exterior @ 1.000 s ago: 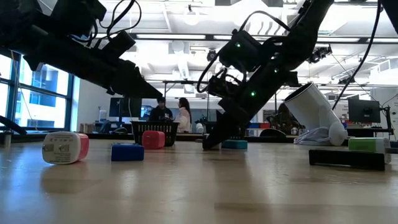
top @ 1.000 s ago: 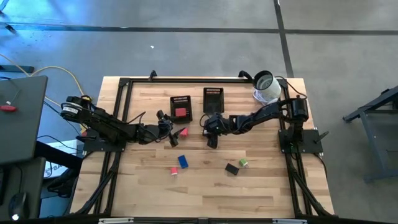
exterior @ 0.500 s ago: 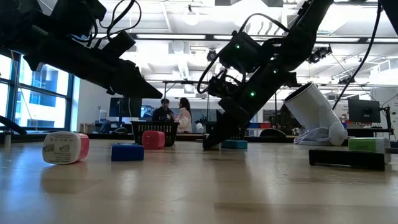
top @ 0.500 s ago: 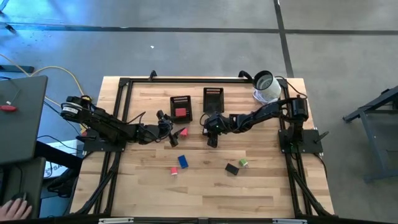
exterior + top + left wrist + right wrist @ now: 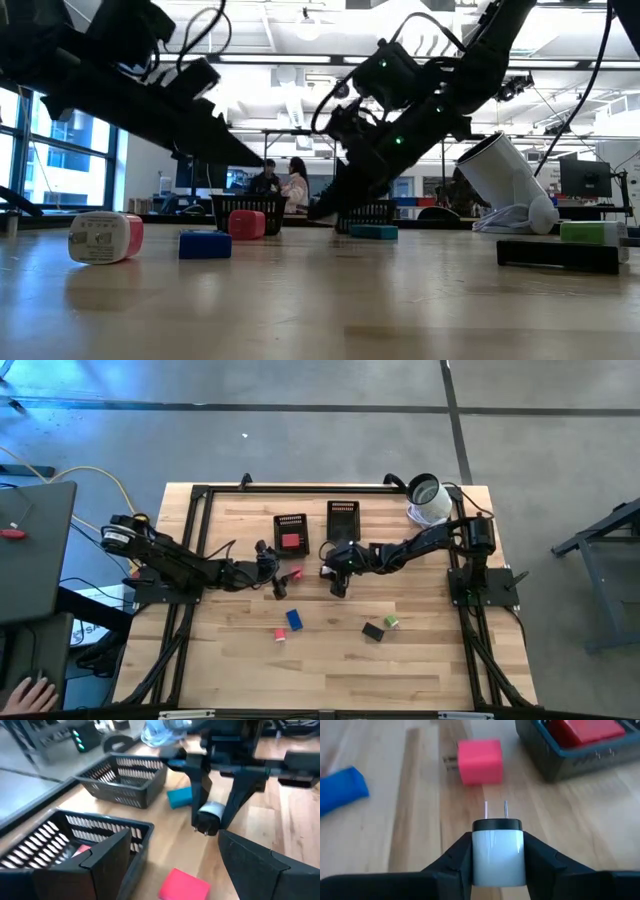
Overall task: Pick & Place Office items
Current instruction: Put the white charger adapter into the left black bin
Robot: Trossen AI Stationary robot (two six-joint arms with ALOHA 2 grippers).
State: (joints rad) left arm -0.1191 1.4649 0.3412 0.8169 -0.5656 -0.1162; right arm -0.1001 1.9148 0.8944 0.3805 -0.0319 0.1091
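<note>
My right gripper (image 5: 497,851) is shut on a white plug adapter (image 5: 498,862) with a black face and two metal prongs. In the high view it (image 5: 336,582) hangs near the table's middle, just near of the two mesh trays. My left gripper (image 5: 278,586) is open and hovers beside a pink block (image 5: 183,885) that lies flat on the wood. A teal piece (image 5: 180,796) lies behind the right gripper (image 5: 207,822). Blue (image 5: 294,619), small pink-and-white (image 5: 280,633), black (image 5: 372,631) and green (image 5: 391,622) pieces rest farther toward the near edge. My right gripper pinches the white adapter's body by its two opposite sides (image 5: 479,857), between the two fingers (image 5: 455,857). The prongs (image 5: 495,810) point forward, away from the gripper. The fingers slant down from the table's right side. The low view shows the gripper (image 5: 322,210) above the tabletop.
Two black mesh trays stand toward the far edge: the left one (image 5: 291,532) holds a red piece, the other (image 5: 343,518) stands beside it. A white cylinder (image 5: 428,498) lies at the far right corner. People show in the room behind the table. A hand shows at the picture's lower left.
My right gripper, whose tip stood down at the tabletop, has risen and shifted a little toward the table's left, carrying the white adapter clear of the wood.
</note>
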